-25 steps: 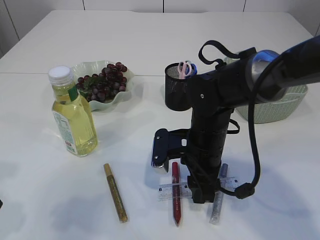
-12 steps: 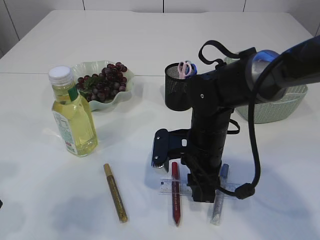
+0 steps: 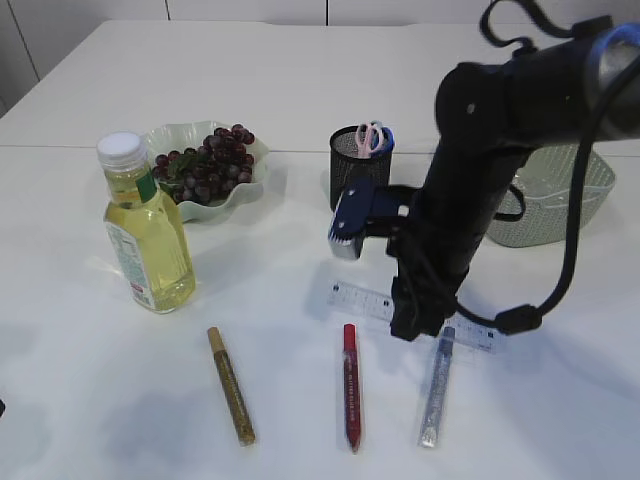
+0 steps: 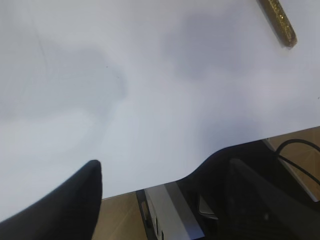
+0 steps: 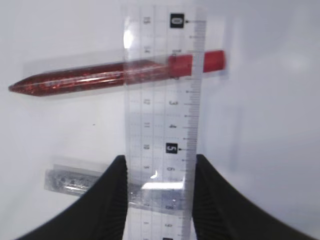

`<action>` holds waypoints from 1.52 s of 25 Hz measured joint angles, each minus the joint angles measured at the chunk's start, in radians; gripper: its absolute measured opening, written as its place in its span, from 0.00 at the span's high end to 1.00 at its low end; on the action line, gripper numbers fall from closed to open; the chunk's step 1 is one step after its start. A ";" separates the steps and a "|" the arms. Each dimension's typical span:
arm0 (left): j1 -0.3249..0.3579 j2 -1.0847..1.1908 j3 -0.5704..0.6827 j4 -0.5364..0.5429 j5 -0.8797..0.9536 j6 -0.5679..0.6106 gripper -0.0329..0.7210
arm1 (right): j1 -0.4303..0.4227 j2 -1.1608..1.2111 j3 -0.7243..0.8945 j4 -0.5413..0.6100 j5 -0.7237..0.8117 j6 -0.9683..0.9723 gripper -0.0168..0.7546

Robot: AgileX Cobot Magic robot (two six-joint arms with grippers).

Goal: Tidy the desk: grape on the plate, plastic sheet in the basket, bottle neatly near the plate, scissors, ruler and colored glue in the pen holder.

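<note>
Your right end effector (image 5: 159, 200) grips the transparent ruler (image 3: 415, 315) edgewise, lifted clear of the worktop (image 3: 300, 90) at centre-right of the frame; the next move requires carrying it to the pen holder (image 3: 352, 160) and lowering it upright beside the scissors (image 3: 371, 137).

The clear ruler (image 3: 362, 298) hangs level above the worktop, pinched near its middle. Below it lie three glue pens, well apart: gold (image 3: 230, 384), red (image 3: 351, 385) and silver (image 3: 435, 387). The capped bottle (image 3: 146, 225) of yellow liquid stands upright beside the green plate (image 3: 256, 172), which holds the grapes (image 3: 205, 173). Pink-handled scissors (image 3: 369, 137) stand in the black mesh pen holder (image 3: 347, 168). The green basket (image 3: 590, 195) sits behind.
</note>
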 joint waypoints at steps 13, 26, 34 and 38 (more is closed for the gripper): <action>0.000 0.000 0.000 0.000 0.012 0.000 0.21 | -0.307 -0.012 -0.158 0.779 -0.104 -0.412 0.58; 0.000 0.000 0.000 -0.008 0.037 0.000 0.21 | -0.317 0.205 -0.395 1.385 -0.164 -0.812 0.58; 0.000 0.000 0.000 -0.017 0.037 0.000 0.22 | -0.317 0.371 -0.604 1.487 -0.205 -0.851 0.58; 0.000 0.000 0.000 -0.017 0.037 0.000 0.21 | -0.317 0.426 -0.635 1.546 -0.216 -0.869 0.58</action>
